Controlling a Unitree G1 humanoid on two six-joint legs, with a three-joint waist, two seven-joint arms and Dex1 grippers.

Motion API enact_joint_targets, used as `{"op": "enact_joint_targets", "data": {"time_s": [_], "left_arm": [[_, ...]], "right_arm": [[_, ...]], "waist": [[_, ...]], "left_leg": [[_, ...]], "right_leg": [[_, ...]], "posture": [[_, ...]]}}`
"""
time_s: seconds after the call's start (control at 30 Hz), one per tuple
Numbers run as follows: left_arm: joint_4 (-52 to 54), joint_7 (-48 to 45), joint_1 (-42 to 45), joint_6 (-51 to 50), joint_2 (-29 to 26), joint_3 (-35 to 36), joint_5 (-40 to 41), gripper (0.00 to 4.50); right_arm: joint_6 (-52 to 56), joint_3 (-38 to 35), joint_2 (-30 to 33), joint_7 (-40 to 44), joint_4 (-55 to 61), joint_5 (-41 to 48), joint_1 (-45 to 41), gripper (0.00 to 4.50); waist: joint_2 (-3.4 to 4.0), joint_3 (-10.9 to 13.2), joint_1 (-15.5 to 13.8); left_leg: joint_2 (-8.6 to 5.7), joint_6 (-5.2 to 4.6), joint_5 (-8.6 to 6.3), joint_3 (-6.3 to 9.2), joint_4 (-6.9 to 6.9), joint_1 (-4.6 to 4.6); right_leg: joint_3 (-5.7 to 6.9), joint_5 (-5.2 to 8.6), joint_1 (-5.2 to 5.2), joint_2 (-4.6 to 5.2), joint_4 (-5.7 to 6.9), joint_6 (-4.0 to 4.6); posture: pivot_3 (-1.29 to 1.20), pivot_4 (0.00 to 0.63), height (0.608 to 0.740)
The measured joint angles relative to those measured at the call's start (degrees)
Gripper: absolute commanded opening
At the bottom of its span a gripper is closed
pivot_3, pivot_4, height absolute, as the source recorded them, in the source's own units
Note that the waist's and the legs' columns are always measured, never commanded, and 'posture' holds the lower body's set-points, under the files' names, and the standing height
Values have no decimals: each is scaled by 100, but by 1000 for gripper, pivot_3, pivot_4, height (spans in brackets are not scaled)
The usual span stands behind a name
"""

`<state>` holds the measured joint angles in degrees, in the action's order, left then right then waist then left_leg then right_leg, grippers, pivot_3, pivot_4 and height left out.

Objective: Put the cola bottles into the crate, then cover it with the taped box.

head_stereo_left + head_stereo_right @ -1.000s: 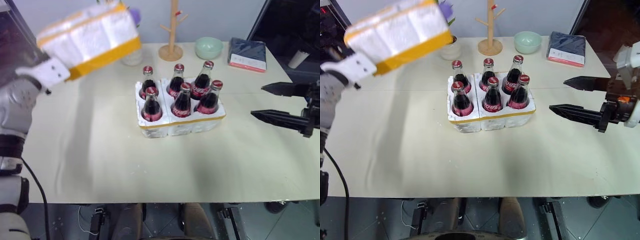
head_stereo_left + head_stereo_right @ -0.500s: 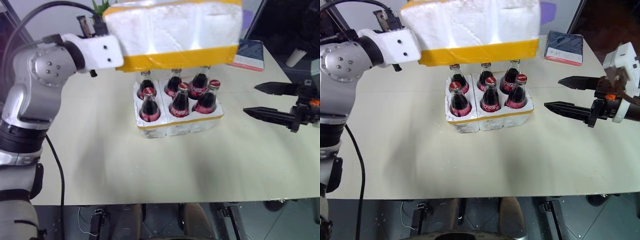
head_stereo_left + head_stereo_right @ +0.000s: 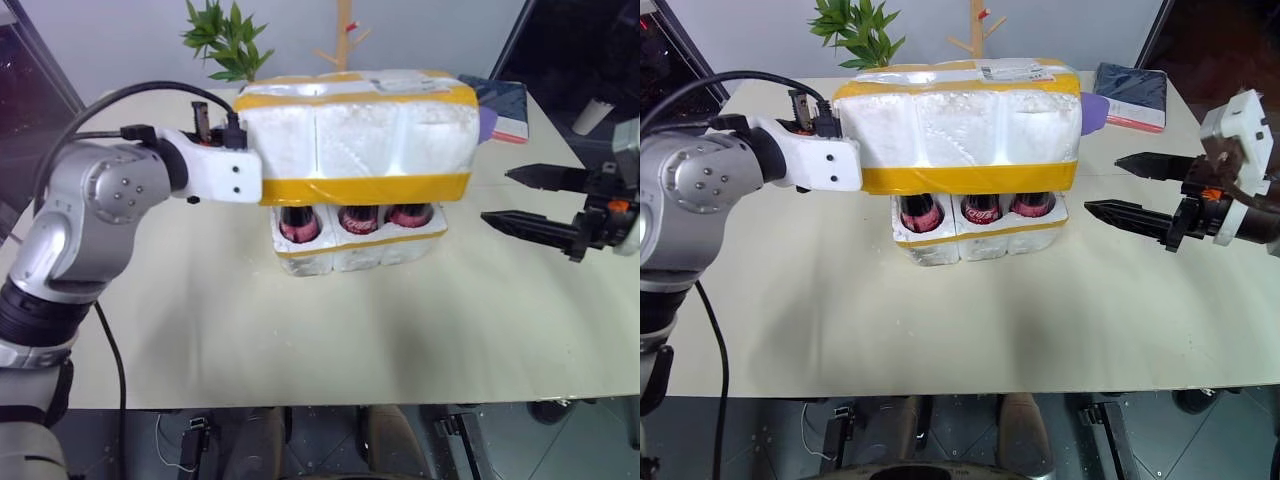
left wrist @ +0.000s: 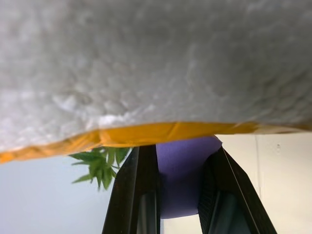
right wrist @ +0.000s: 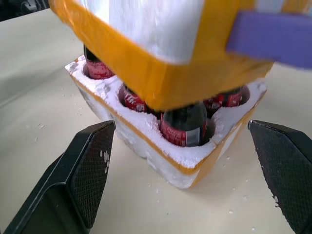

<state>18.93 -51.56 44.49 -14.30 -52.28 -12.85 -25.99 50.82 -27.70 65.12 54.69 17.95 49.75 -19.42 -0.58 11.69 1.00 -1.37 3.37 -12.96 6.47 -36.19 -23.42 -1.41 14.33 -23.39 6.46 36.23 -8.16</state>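
Left eye view shows the taped box (image 3: 360, 135) held above the crate (image 3: 355, 243), low enough that its lower yellow band hides the tops of the cola bottles (image 3: 343, 218); only their red-labelled bodies show beneath its rim, standing in the crate's wells. The box looks roughly level and sits over the crate. The left claw (image 4: 165, 185) is clenched on the taped box at its left end, its two black fingers (image 4: 134, 195) running under the box's yellow-taped edge. The right claw (image 3: 535, 200) hangs released beside the crate's right end, jaws spread wide and pointing toward the box, apart from both box and crate. The crate rests on the pale surface (image 3: 400, 330). A potted plant (image 3: 225, 40) and a wooden peg stand (image 3: 343, 30) stand behind the box, a dark book (image 3: 505, 100) at the far right.
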Motion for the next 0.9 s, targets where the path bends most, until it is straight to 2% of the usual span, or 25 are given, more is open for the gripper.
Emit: {"op": "enact_joint_targets", "data": {"time_s": [0.2,0.4,0.47,0.57,0.7,0.83,0.9], "left_arm": [[79,-80,-174,150,-76,30,-22,3914],[498,-129,-804,230,-274,420,121,3914],[692,-352,-1252,211,-540,809,414,3914],[854,-732,-1770,-54,-629,1260,947,3914],[571,-1056,-2304,184,-974,1678,1491,3914],[294,-1318,-2312,-242,-835,2064,2419,3914],[73,-1782,-2342,-956,-769,2390,3404,3914]], "right_arm": [[-9,49,-65,-31,-56,-7,-56,4500],[-80,56,-65,19,-93,-105,6,4500],[-109,46,-65,53,-134,-132,57,4500],[-121,49,-64,100,-185,-170,85,4500],[-131,49,-64,177,-211,-226,92,4500],[-176,57,-64,227,-224,-249,87,4500],[-194,59,-63,285,-233,-270,92,4500]], "waist": [[0,0,2],[0,0,3],[2,-1,25],[4,-1,7],[4,-1,-19],[4,-1,-15],[5,-1,3]], "left_leg": [[0,0,0,0,2,0],[1,0,0,0,1,0],[2,-1,0,-1,5,4],[3,-1,0,-1,2,4],[2,-1,0,0,-1,4],[2,0,0,0,-3,4],[3,-1,0,0,1,5]], "right_leg": [[0,0,-1,0,0,0],[0,0,-1,0,0,0],[-1,1,-1,0,0,1],[0,1,0,0,1,1],[0,1,2,0,0,2],[0,1,6,0,-3,2],[0,1,3,0,0,2]], "posture": [[0,150,739],[0,150,739],[0,150,739],[0,150,739],[0,150,739],[0,150,739],[0,150,739]]}}
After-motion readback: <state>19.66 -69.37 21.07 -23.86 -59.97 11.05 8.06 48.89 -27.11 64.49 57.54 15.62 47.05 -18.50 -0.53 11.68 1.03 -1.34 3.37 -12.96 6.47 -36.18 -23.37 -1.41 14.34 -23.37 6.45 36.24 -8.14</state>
